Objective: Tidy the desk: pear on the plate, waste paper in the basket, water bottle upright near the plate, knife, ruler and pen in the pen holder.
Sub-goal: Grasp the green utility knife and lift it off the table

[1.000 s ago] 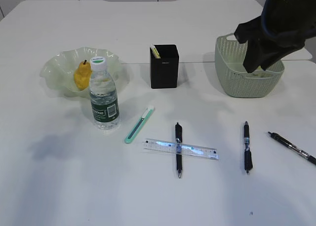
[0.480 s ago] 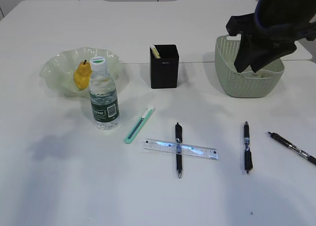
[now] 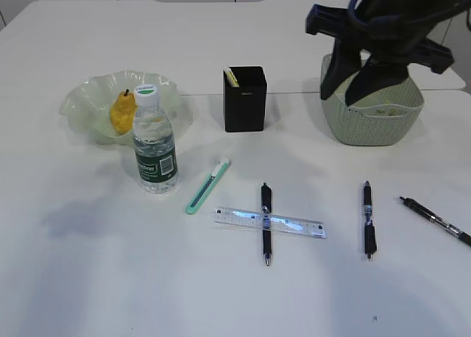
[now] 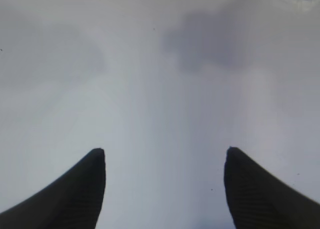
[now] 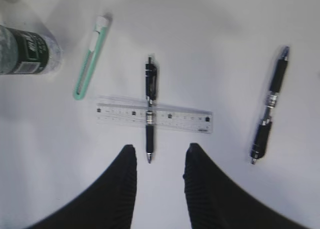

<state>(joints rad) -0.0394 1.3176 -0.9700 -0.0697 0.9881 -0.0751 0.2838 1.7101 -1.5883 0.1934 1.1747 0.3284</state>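
Observation:
The pear (image 3: 121,113) lies in the wavy pale green plate (image 3: 81,96). The water bottle (image 3: 155,149) stands upright in front of the plate and shows in the right wrist view (image 5: 27,51). The green knife (image 3: 207,185) (image 5: 90,57), the clear ruler (image 3: 294,225) (image 5: 175,116) and a black pen (image 3: 266,204) (image 5: 150,81) crossing it lie on the table before the black pen holder (image 3: 245,101). Pale paper scraps (image 3: 388,110) lie in the basket (image 3: 372,123). My right gripper (image 3: 352,85) (image 5: 161,150) is open and empty, raised at the basket's left edge. My left gripper (image 4: 165,154) is open over bare table.
Two more black pens (image 3: 367,219) (image 3: 436,221) lie at the right front; one shows in the right wrist view (image 5: 270,111). A yellow strip (image 3: 232,76) sticks up inside the pen holder. The white table (image 3: 110,263) reaches to all edges but the top.
My right arm has swung left, toward the middle of the table. Nothing on the table has moved.

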